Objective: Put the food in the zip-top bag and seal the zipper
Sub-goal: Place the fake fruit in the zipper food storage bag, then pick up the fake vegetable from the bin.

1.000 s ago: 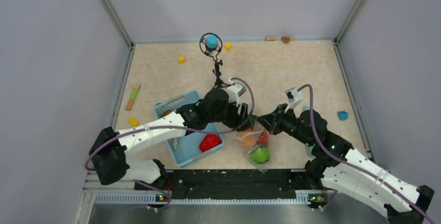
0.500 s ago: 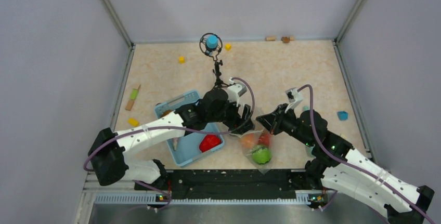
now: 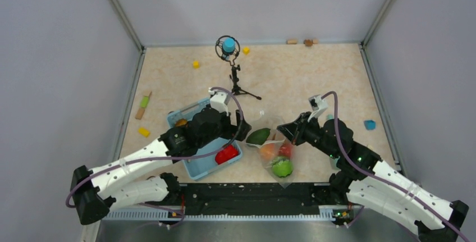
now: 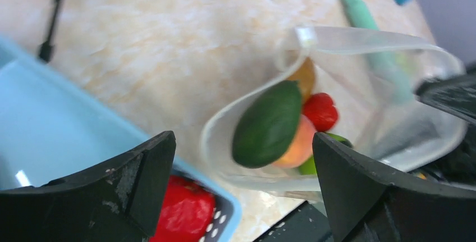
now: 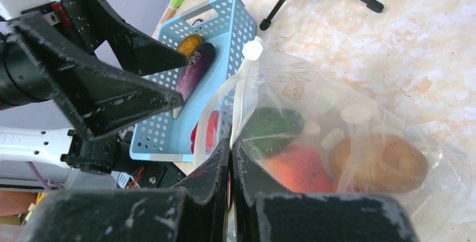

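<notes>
Beige marbled table (image 3: 314, 73). Lying on it: blue basket (image 3: 191, 109) near centre, dotted bag (image 3: 273, 153) just right of it, tripod stand (image 3: 236, 82) behind. Yellow cubes (image 3: 196, 64) scattered. Green-and-orange stick (image 3: 143, 105) at left edge, small blue piece (image 3: 369, 124) at right, brown bits (image 3: 308, 42) along far edge

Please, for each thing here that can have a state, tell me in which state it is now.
zip-top bag: mouth open, several pieces inside.
zipper: unsealed.
dark green piece: lying in the bag's mouth, ungripped.
red pepper: in the blue basket, not bagged.
left gripper: jaws open, empty.
right gripper: jaws shut on the bag's edge.
</notes>
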Robot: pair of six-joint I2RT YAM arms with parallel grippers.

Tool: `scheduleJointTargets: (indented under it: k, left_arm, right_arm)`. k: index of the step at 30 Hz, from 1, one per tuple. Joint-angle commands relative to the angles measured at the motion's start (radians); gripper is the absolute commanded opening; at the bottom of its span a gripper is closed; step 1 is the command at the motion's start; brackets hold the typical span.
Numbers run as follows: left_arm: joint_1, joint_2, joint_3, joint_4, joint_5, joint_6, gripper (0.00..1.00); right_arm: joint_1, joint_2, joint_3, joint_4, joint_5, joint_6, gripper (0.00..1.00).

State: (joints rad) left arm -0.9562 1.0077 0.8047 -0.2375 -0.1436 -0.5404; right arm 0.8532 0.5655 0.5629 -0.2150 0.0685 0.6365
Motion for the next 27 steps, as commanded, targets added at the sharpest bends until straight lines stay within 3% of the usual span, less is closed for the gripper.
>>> scheduleJointTargets:
  k: [1,7,10,18,27]
  left_arm:
    - [-0.001,-0.061,-0.036,-0.122,-0.276,-0.13,0.97]
    - [-0.001,-0.118,-0.075,-0.302,-0.326,-0.287,0.96]
    - [-0.001,-0.179,-0.106,-0.364,-0.267,-0.279,0.95]
    - [-0.001,-0.275,-0.233,-0.383,-0.173,-0.313,0.96]
    - [-0.001,-0.174,-0.242,-0.322,-0.09,-0.239,0.97]
  right_arm:
    - [-0.007,-0.009,0.023,0.011,0.026,-0.007,0.02]
    - [-0.008,-0.005,0.022,0.006,0.03,-0.012,0.02]
    - [-0.008,-0.001,0.024,0.003,0.032,-0.017,0.02]
    - [-0.007,0.018,0.029,0.004,0.017,-0.015,0.02]
    - [-0.008,0.025,0.031,0.01,0.004,-0.008,0.02]
